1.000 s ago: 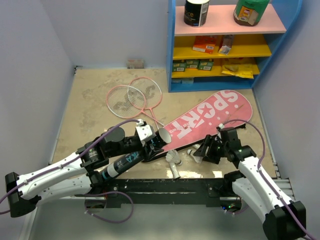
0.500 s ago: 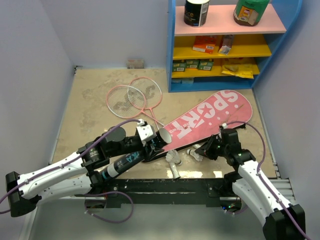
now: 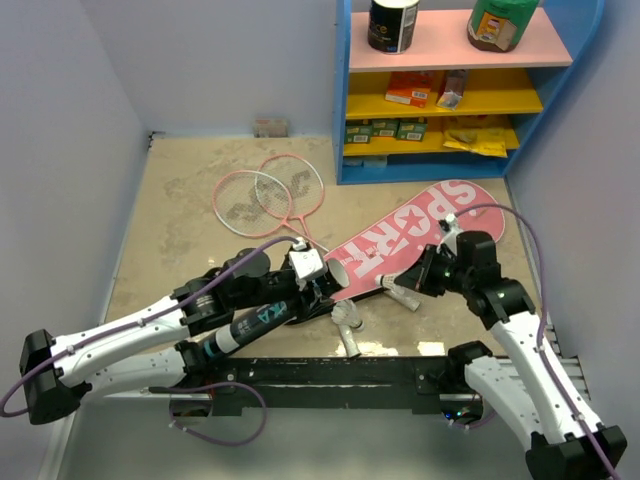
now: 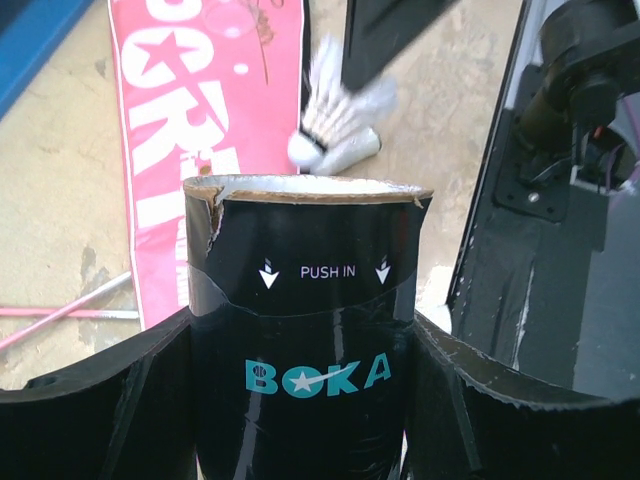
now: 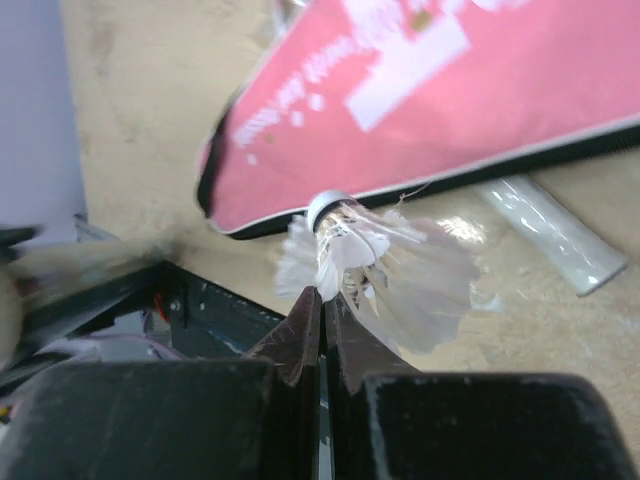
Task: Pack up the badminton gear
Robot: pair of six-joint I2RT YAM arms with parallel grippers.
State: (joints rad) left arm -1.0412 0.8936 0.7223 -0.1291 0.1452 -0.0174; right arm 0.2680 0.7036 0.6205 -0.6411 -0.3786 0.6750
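My left gripper point(image 3: 306, 288) is shut on the long black shuttle tube point(image 3: 262, 316), which is lettered "BOKA" and "PUSH IN" point(image 4: 300, 290), with a finger on each side. Its open mouth points at the pink "SPORT" bag point(image 3: 425, 232). My right gripper point(image 3: 408, 291) is shut on a white feather shuttlecock point(image 5: 372, 262), pinching its feathers and holding it off the floor just right of the tube mouth. That shuttlecock point(image 4: 336, 118) shows blurred beyond the tube. Another shuttlecock point(image 3: 346, 317) lies on the floor. Two pink rackets point(image 3: 266, 194) lie crossed at the back left.
A blue shelf unit point(image 3: 450, 95) with jars and boxes stands at the back right. A black rail point(image 3: 340, 376) runs along the near edge. A white cylinder point(image 5: 550, 236) lies on the floor near the bag's edge. Walls close in both sides.
My right gripper shut on the shuttlecock and lifted it up. The left arm carried the tube slightly to the right.
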